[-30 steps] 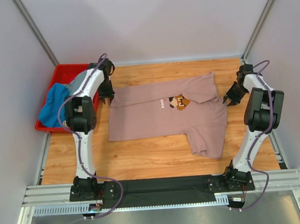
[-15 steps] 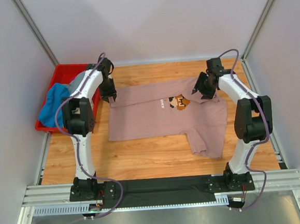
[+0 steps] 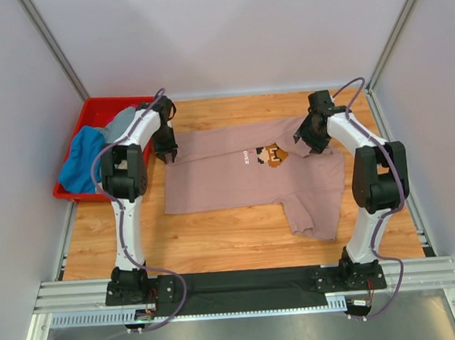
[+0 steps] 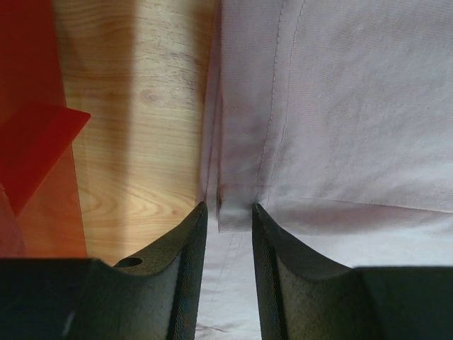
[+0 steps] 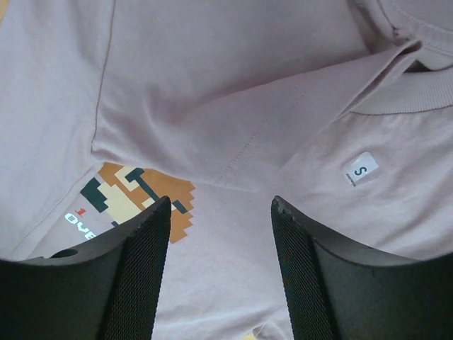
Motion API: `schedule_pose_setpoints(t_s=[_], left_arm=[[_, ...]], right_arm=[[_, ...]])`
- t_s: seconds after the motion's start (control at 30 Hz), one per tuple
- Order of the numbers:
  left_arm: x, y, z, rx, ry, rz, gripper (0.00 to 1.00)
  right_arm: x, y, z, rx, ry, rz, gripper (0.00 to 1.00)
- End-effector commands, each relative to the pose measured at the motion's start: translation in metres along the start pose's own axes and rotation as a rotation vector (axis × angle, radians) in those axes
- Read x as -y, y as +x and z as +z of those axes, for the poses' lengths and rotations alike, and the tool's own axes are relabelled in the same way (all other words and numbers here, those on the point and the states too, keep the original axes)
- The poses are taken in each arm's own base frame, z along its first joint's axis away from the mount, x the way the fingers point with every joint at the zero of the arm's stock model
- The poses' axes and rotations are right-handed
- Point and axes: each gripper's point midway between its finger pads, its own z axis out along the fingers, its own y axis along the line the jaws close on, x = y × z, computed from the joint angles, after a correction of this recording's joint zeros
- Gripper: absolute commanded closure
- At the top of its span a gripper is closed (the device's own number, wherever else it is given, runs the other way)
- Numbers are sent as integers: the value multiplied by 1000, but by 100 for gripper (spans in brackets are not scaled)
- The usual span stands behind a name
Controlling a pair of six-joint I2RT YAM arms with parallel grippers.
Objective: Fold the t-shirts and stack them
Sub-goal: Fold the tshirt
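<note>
On the wood-grain table [image 3: 217, 234], the left hand [image 4: 226, 212] is closing on the soft pink t-shirt's [image 3: 228, 182] hem; the right hand [image 5: 221, 205] gapes wide.

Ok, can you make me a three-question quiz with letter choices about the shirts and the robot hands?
1. Where is the red crate?
A. At the table's far left
B. By the right arm
C. On the pink shirt

2. What colour is the spread-out t-shirt?
A. Green
B. Dusty pink
C. Black

3. How is the right end effector?
A. Open above the shirt
C. Shut on the crate
B. Holding a blue shirt

Answers:
1 A, the crate sits at the far left edge beside the left arm.
2 B, the flat shirt with the pixel print is dusty pink.
3 A, its fingers stand apart with nothing between them.
</note>
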Motion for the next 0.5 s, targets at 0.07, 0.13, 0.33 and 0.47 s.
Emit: schedule_pose_setpoints(t_s=[0.07, 0.13, 0.33, 0.47], left_arm=[[3, -18, -7, 56, 9, 9, 62], [4, -17, -5, 48, 8, 7, 62], [3, -18, -1, 46, -1, 6, 65], [3, -19, -3, 48, 0, 4, 73]], right_arm=[[10, -3, 7, 48, 74, 49, 40], [14, -1, 11, 48, 87, 51, 40], [23, 4, 22, 44, 129, 60, 39], [25, 8, 27, 47, 129, 65, 39]])
